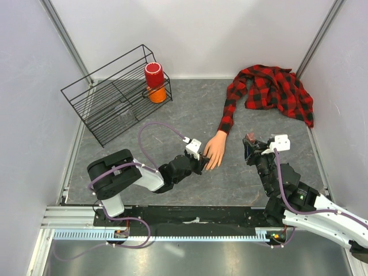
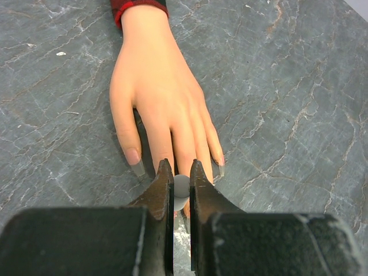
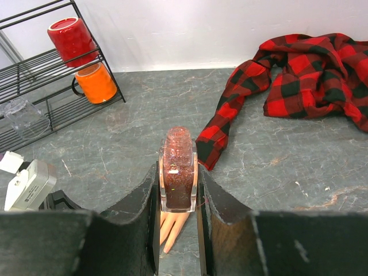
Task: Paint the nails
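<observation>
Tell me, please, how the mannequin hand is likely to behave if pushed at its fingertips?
The mannequin hand looks rigid and moulded, so it probably won't flex. Nothing visibly anchors it; only the limp plaid sleeve trails from its wrist, so it may well slide or pivot on the smooth table.

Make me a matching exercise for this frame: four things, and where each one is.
1 red ceramic mug
2 glittery red glass polish bottle
3 pale peach mannequin hand
4 red-and-black plaid shirt

A crumpled at the far right
B in the right gripper
C on the black wire rack
D palm down before the left gripper

Pairs: 1-C, 2-B, 3-D, 4-A
</observation>
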Motion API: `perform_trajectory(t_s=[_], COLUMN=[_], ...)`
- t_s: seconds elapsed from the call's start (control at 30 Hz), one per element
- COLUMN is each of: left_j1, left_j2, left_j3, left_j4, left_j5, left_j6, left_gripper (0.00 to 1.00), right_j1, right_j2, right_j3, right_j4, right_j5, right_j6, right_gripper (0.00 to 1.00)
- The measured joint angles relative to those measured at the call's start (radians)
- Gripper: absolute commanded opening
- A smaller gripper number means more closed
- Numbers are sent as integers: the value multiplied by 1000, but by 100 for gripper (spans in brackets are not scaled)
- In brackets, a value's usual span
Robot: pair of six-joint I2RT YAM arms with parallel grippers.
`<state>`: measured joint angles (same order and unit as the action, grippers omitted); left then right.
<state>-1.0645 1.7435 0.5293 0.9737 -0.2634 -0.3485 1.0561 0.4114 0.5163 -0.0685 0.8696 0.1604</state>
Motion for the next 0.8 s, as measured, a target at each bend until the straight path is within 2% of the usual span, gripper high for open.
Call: perform_trajectory(t_s=[0.8], left_j1=[-8], left_j2=[-2], left_j3=[19], left_j4=[-7], left_j5=[-23], left_j6=[2], left_gripper=[2], right_j1=[0], right_j2=[3], right_j3=[0], right_j4=[1], right_j5=[-1], right_j6=[0], right_gripper=[0])
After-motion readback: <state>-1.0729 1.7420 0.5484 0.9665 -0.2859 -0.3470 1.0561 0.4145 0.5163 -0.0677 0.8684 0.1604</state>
